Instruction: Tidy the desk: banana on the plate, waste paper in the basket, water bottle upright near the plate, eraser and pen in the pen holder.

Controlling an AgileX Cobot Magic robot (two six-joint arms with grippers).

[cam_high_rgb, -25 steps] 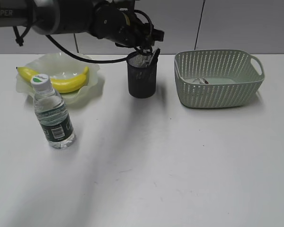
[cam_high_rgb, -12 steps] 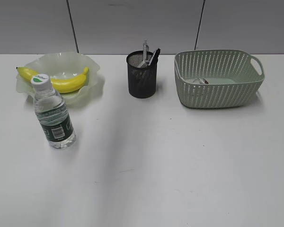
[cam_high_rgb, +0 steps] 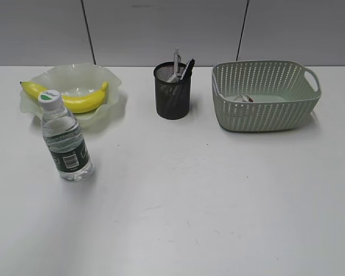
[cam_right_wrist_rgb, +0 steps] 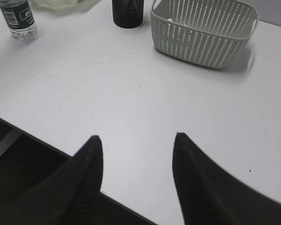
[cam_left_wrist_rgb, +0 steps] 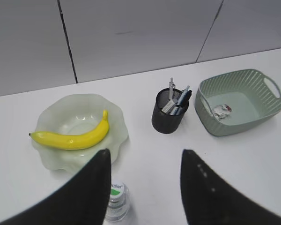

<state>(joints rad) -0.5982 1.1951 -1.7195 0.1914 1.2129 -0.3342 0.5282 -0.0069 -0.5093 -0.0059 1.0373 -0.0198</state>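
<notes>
Banana [cam_high_rgb: 75, 99] first, on the far left: it is yellow and curved with dark tips, and it lies inside the plate [cam_high_rgb: 112, 87], a pale green dish with a wavy rim. Just in front of the plate stands the water bottle [cam_high_rgb: 65, 140], clear, with a dark green label and a white cap, upright on the desk [cam_high_rgb: 207, 207]. In the middle is the pen holder [cam_high_rgb: 172, 92], a black mesh cup with pens poking out of the top; I cannot tell if the eraser is in there. On the right is the basket [cam_high_rgb: 264, 95], sage green with little holes, and the waste paper [cam_left_wrist_rgb: 221, 110] sits on its floor, white with a bit of red. So the tidy-up looks about done. The left gripper [cam_left_wrist_rgb: 145, 187] hangs high and well back from the bottle with its fingers apart and holding nothing. The right gripper [cam_right_wrist_rgb: 136, 178] is back by the desk's near edge, fingers also apart and empty. If the left arm came forward low, it could knock the bottle over, since the bottle is tall and thin and stands ahead of it.
</notes>
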